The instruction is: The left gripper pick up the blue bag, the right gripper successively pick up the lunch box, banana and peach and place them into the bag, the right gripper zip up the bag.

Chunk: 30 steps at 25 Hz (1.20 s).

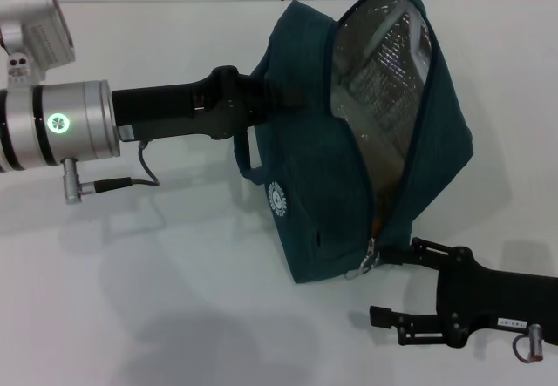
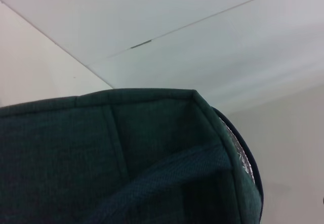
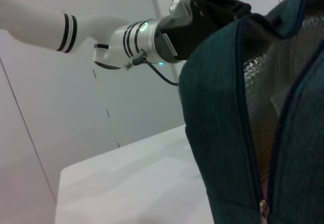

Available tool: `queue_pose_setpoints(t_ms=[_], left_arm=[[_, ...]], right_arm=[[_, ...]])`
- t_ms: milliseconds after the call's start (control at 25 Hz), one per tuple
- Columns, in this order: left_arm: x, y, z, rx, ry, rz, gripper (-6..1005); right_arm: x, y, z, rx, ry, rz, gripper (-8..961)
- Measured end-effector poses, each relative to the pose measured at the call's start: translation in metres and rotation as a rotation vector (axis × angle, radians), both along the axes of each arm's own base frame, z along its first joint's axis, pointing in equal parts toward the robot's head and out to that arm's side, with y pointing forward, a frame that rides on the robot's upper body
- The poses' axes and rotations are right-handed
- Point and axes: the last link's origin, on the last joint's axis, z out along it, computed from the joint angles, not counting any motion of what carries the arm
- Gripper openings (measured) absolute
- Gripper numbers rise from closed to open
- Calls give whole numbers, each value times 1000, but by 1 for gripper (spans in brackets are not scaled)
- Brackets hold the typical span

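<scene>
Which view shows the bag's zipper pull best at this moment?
The head view: the zipper pull hangs at the low end of the blue bag's open zip, just off the right gripper. The right wrist view catches it only at the picture's edge; the left wrist view shows only fabric.

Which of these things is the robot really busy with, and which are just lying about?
In use:
- blue bag, mostly unzipped, silver lining showing
- zipper pull at its lower end
- left end effector, at the bag's upper back
- right end effector, open beside the pull

Lying about:
- only the white table
</scene>
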Motion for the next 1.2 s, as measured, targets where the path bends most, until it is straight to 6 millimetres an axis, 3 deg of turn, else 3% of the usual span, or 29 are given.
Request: queue_pose_setpoints(t_ms=[480,1200], left_arm=[[1,0,0,0,-1,-9,45],[-2,-2,2,7,-7,1,45]], right_arm=[[-19,11,-10,-35,7,55,872],[-3,3,-5,32,24,-36,871]])
